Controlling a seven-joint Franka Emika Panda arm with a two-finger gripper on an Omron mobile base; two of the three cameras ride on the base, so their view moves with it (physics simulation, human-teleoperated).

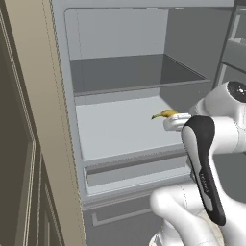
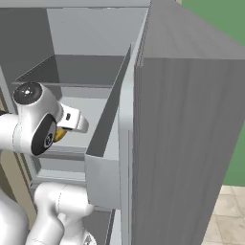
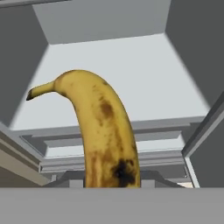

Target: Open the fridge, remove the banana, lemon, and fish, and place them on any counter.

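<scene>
Banana, a curved yellow fruit with brown speckles and a dark bruise point(image 3: 107, 135), rises from the bottom of the hand view, stem curling toward 10 o'clock. The gripper point(image 1: 177, 121) is visible just under the banana in the left base view; jaws are drawn in as far as they go here and, judging by how the fruit sits against the camera, clamped on the banana's lower end.

Risk: grip looks near one end, so the long free part could swing or twist loose if the arm pulls back fast. The yellow tip point(image 1: 163, 114) hangs just over the pale shelf; a low exit could snag it on the shelf lip or on the door bin at 3 o'clock in the right base view.

Containers: tall matte grey fridge point(image 1: 120, 79) stands open. Upper shelf point(image 1: 139, 77) shows nothing on it; middle shelf point(image 1: 120, 127) only has the banana above it. Lemon, fish: can't spot them. Drawer front point(image 1: 134, 170) below is shut, contents hidden.
</scene>
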